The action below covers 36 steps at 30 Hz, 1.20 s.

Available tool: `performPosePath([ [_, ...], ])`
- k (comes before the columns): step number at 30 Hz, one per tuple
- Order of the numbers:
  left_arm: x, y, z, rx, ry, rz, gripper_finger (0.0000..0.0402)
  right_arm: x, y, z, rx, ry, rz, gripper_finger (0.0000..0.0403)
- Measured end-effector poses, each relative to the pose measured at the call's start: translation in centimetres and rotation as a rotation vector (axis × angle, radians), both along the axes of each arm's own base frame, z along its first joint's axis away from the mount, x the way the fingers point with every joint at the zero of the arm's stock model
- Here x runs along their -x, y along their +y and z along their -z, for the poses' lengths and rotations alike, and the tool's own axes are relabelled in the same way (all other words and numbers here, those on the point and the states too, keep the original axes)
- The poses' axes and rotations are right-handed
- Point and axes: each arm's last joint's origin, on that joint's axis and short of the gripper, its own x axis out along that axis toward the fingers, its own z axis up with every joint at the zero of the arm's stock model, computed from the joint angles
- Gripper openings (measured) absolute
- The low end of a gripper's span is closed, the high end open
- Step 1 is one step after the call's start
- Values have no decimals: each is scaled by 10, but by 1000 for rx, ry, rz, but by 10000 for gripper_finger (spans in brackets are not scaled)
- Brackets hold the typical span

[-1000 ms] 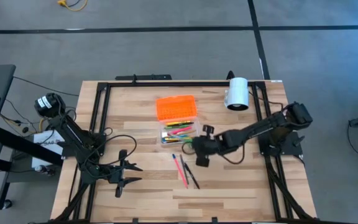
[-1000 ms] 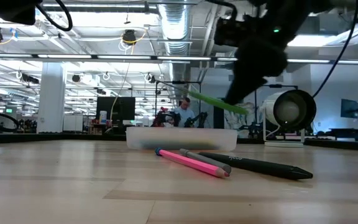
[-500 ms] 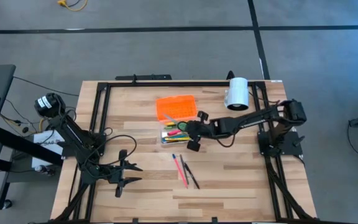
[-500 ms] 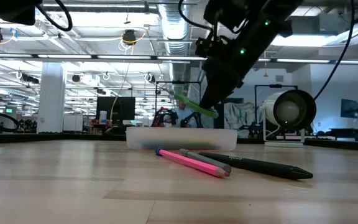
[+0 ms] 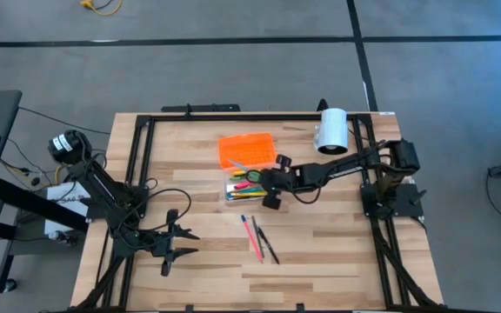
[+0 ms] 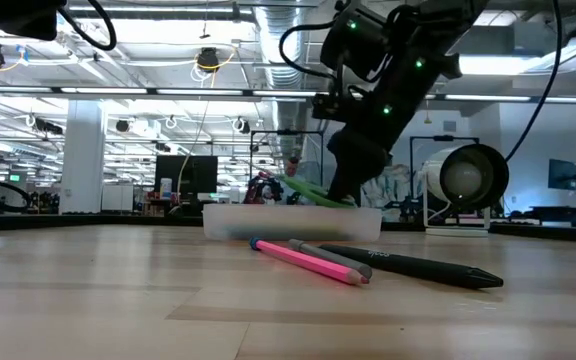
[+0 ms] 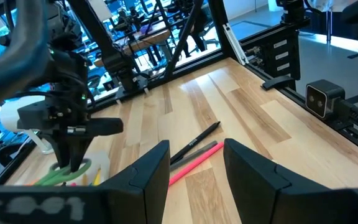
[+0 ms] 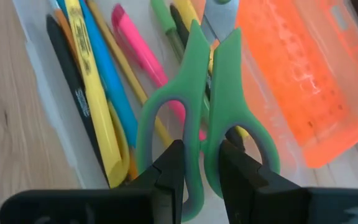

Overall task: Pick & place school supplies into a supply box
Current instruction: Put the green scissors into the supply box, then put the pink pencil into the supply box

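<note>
Wooden table [image 5: 320, 261] with a black frame, big bright room behind. Right gripper [image 8: 199, 169] moved from the middle of the table over to the supply box [image 5: 236, 193] in the last second, and dropped lower. Now hangs right above the box, fingers pinched on the handles of the green scissors [image 8: 205, 121]. Scissors low over the pens already inside: yellow, blue, pink, black. Orange lid [image 5: 248, 149] off, just behind the box. Means the scissors are almost home; only need letting go. Could land slanted on the pens, so maybe a little lower first. Three things left out on the wood, near the box: a pink pen [image 5: 256, 241], a grey pencil [image 6: 330, 256], a black pen [image 6: 418, 266]. Left gripper [image 5: 169, 243] waiting at the near left edge, fingers partly open, holding nothing
</note>
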Motion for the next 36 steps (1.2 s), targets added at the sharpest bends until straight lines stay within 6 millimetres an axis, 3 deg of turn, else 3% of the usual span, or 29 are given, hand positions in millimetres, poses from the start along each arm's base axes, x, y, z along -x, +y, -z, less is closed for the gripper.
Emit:
performPosePath([
  [11, 0, 0, 0, 0, 0, 1, 144, 3, 1, 2, 13, 46, -24, 66],
  [28, 0, 0, 0, 0, 0, 1, 144, 3, 0, 0, 7, 30, -14, 153],
  [36, 0, 0, 0, -1, 1, 2, 144, -2, 24, -17, 60, -54, -96, 165],
])
